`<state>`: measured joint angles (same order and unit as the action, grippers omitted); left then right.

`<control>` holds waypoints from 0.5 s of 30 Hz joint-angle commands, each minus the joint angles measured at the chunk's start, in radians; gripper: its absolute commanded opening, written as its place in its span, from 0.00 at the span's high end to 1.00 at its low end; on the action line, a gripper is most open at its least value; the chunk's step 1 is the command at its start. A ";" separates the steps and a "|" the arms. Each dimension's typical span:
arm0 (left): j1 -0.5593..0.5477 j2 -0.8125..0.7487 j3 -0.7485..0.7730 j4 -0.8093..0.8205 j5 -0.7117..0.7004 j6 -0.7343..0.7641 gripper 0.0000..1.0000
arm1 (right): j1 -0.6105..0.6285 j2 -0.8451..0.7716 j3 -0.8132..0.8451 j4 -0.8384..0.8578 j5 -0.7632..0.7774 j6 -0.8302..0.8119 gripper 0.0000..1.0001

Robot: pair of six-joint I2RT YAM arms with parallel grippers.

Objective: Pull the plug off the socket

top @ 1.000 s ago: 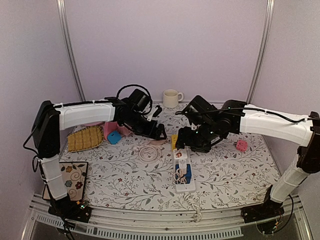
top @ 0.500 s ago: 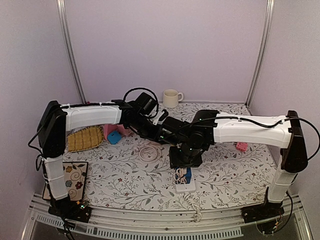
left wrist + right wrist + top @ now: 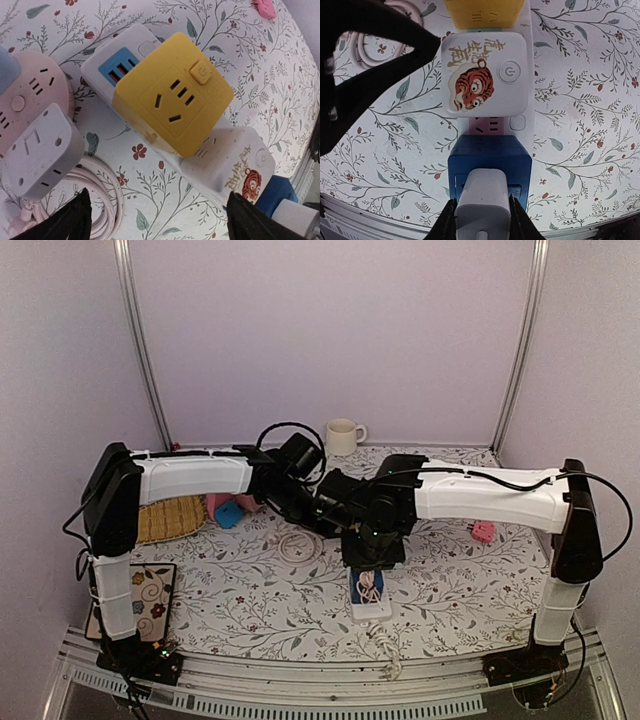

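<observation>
A white power strip [image 3: 372,611] lies near the table's front, carrying a yellow cube [image 3: 172,97], a white tiger-print adapter [image 3: 482,75] and a blue cube socket [image 3: 487,157]. A white plug [image 3: 482,200] sits in the blue socket. My right gripper [image 3: 481,222] is shut on the plug, with one finger pressed on each of its sides. Seen from above, the right gripper [image 3: 372,562] hides the plug. My left gripper [image 3: 157,220] hangs open over the strip's far end, just short of the yellow cube, with nothing between its fingers [image 3: 70,220].
A pink round socket [image 3: 20,95], a white adapter [image 3: 40,150] and a coiled cable [image 3: 297,546] lie left of the strip. A mug [image 3: 343,436] stands at the back, a woven mat [image 3: 170,518] left, a small pink object [image 3: 484,532] right, a patterned notebook [image 3: 140,595] front left.
My right arm has moved down and slightly frontward over the strip, and its jaws have closed onto the white plug. The left gripper has shifted slightly right, still open.
</observation>
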<state>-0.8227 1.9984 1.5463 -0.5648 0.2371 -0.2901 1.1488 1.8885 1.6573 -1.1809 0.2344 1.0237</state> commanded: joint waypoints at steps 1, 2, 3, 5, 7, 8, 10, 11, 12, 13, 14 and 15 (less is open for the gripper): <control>0.019 -0.002 0.042 -0.012 -0.005 0.006 0.06 | -0.091 0.000 0.037 0.072 0.092 -0.034 0.96; 0.028 -0.002 0.046 -0.013 0.007 0.002 0.06 | -0.116 0.001 0.036 0.096 0.087 -0.050 0.96; 0.035 -0.004 0.051 -0.012 0.016 0.000 0.06 | -0.137 0.002 0.036 0.142 0.081 -0.063 0.96; 0.049 -0.006 0.059 -0.012 0.029 0.000 0.06 | -0.179 0.011 0.040 0.213 0.061 -0.090 0.96; 0.059 -0.005 0.072 -0.014 0.050 -0.003 0.06 | -0.217 0.027 0.054 0.275 0.033 -0.112 0.96; 0.061 -0.003 0.078 -0.013 0.060 -0.006 0.06 | -0.229 0.041 0.070 0.296 0.020 -0.126 0.96; 0.065 0.002 0.088 -0.010 0.077 -0.010 0.06 | -0.240 0.081 0.130 0.313 0.001 -0.147 0.96; 0.065 0.008 0.092 -0.008 0.084 -0.014 0.06 | -0.242 0.102 0.159 0.313 -0.005 -0.157 0.96; 0.065 0.015 0.097 -0.007 0.091 -0.017 0.06 | -0.242 0.122 0.181 0.311 -0.015 -0.175 0.96; 0.065 0.022 0.103 -0.007 0.096 -0.020 0.06 | -0.241 0.134 0.194 0.310 -0.025 -0.184 0.96; 0.064 0.030 0.106 -0.007 0.098 -0.022 0.06 | -0.242 0.142 0.198 0.311 -0.033 -0.186 0.96; 0.066 0.039 0.109 -0.007 0.096 -0.024 0.06 | -0.242 0.145 0.198 0.315 -0.039 -0.186 0.96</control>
<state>-0.7624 2.0003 1.6199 -0.5659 0.2981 -0.2996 0.8890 2.0167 1.7908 -0.9695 0.2260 0.8913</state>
